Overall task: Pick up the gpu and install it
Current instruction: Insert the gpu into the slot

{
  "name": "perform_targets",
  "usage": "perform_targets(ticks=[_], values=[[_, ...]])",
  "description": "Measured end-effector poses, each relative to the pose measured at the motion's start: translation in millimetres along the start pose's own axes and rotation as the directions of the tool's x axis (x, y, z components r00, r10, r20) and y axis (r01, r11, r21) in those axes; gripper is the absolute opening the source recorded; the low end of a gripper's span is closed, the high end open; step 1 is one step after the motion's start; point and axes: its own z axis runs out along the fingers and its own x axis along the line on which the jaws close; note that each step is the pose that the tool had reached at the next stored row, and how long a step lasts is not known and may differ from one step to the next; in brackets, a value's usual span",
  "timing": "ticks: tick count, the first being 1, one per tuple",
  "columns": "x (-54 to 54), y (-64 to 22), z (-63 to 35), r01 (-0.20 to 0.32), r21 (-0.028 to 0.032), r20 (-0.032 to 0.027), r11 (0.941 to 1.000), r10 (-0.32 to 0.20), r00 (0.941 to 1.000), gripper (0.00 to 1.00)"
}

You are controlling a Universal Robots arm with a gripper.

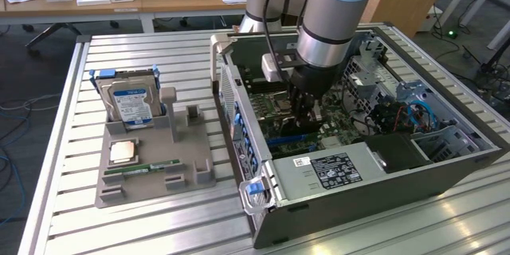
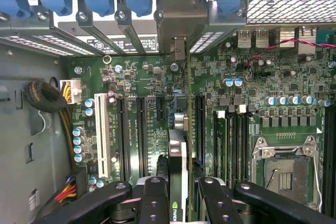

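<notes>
The gpu [image 2: 178, 153] is inside the open computer case [image 1: 374, 204], standing on edge over the motherboard [image 2: 142, 77], and you can see it edge-on in the wrist view with its green board running straight up toward the rear slot openings. The gripper [image 2: 181, 188] is clamped on it, one black finger [image 2: 154, 198] pressed against each face of the card. The card sits over the expansion slots, between the long black slots beside the white slot [image 2: 102, 140] and the empty CPU socket [image 2: 286, 169]; you cannot tell from here whether its edge is seated in a slot. In the exterior view the arm reaches down into the case, with the gripper [image 1: 306, 117] low over the board, just behind the power supply [image 1: 335, 171]. Toward the exterior view's left, on the slatted table [image 1: 119, 234], the grey fixture [image 1: 187, 147] holds a blue-labelled hard drive [image 1: 131, 106] upright, with a CPU [image 1: 122, 151] and a RAM stick [image 1: 143, 167] lying flat in front of it.
</notes>
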Motion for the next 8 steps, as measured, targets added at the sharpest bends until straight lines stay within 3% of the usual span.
perform_targets(ticks=[8], values=[[0.0,0.1,3.5,0.000,0.0000,0.0000,1.0000,0.000,1.0000,0.27]])
